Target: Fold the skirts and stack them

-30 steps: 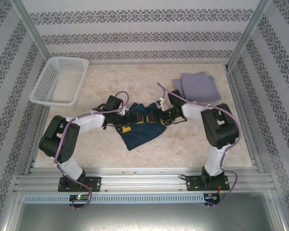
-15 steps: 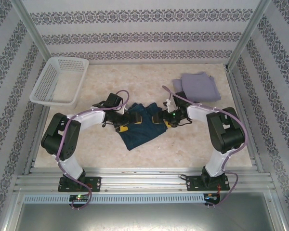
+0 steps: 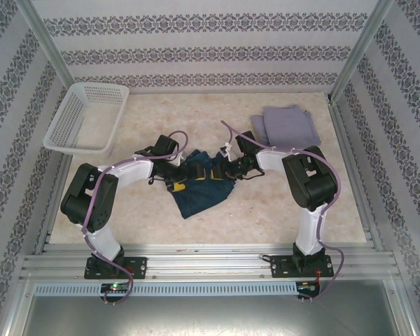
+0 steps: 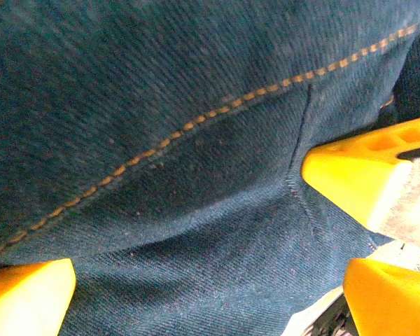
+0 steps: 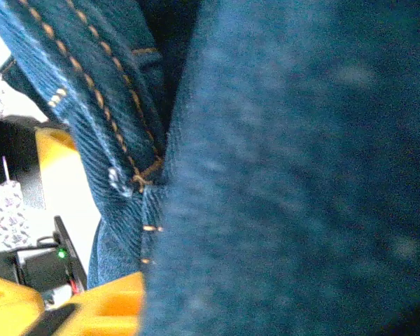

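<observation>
done: grey-lavender skirt (image 3: 287,126) lies folded near the table's (image 3: 280,206) far right corner.
in hand: denim skirt (image 3: 199,192) lies rumpled at mid-table, not yet folded.
left gripper (image 3: 179,179): fingers wide apart, astride the denim.
right gripper (image 3: 224,170): at the denim's right edge; close view blurred, cannot tell if it pinches.
left to do: probably fold the denim, then stack it on the grey.
surface: pale marbled tabletop; white basket (image 3: 75,148) at the far left corner.
room: patterned wallpaper (image 3: 196,52).
</observation>
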Tool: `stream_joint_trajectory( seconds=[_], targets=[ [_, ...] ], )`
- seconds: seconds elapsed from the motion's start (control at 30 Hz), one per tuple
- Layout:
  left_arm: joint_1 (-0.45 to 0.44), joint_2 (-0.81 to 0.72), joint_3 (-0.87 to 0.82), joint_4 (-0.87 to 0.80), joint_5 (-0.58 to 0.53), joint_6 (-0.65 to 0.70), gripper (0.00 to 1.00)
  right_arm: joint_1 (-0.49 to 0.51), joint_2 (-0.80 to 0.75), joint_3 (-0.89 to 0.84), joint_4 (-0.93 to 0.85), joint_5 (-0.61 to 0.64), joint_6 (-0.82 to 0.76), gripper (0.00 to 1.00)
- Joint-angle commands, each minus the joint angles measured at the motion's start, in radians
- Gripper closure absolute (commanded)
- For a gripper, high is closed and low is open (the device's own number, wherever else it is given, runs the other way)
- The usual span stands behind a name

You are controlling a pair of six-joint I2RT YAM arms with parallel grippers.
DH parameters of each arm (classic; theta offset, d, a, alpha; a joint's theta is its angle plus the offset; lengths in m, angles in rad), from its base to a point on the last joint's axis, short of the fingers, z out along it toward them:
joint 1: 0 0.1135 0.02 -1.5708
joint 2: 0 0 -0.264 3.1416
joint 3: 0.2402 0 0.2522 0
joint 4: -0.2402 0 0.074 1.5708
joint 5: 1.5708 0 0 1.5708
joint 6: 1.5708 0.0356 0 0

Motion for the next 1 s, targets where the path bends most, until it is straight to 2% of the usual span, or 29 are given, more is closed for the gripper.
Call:
stream_joint_trajectory(
  seconds=[0.0, 0.07, 0.17, 0.27, 0.33, 0.43, 0.53, 0.73, 0.97],
  targets=[
    [0.017, 0.007, 0.003, -0.059, -0.042, 0.025, 0.0, 0.007, -0.019, -0.014, 0.031, -0.021, 0.025, 1.0],
    [0.018, -0.013, 0.014, -0.058, -0.029, 0.02, 0.0, -0.003, -0.057, -0.033, 0.044, 0.024, 0.05, 1.0],
    [0.021, -0.067, 0.052, -0.073, -0.059, 0.011, 0.0, -0.005, -0.144, 0.025, -0.154, 0.23, -0.054, 1.0],
    [0.029, -0.136, 0.074, -0.071, -0.175, 0.0, 0.0, -0.009, -0.228, 0.12, -0.353, 0.458, -0.219, 1.0],
    [0.039, -0.168, 0.074, -0.061, -0.274, -0.004, 0.0, -0.021, -0.262, 0.186, -0.451, 0.517, -0.351, 1.0],
    [0.061, -0.182, 0.073, -0.033, -0.369, -0.03, 0.0, -0.063, -0.262, 0.298, -0.592, 0.517, -0.541, 1.0],
    [0.08, -0.166, 0.077, 0.023, -0.378, -0.072, 0.0, -0.125, -0.212, 0.449, -0.735, 0.495, -0.662, 1.0],
    [0.083, -0.091, 0.115, 0.095, -0.331, -0.132, 0.0, -0.226, -0.095, 0.764, -0.886, 0.438, -0.768, 1.0],
    [0.083, -0.054, 0.125, 0.12, -0.324, -0.191, 0.0, -0.351, 0.075, 1.152, -1.051, 0.287, -0.775, 1.0]
  ],
)
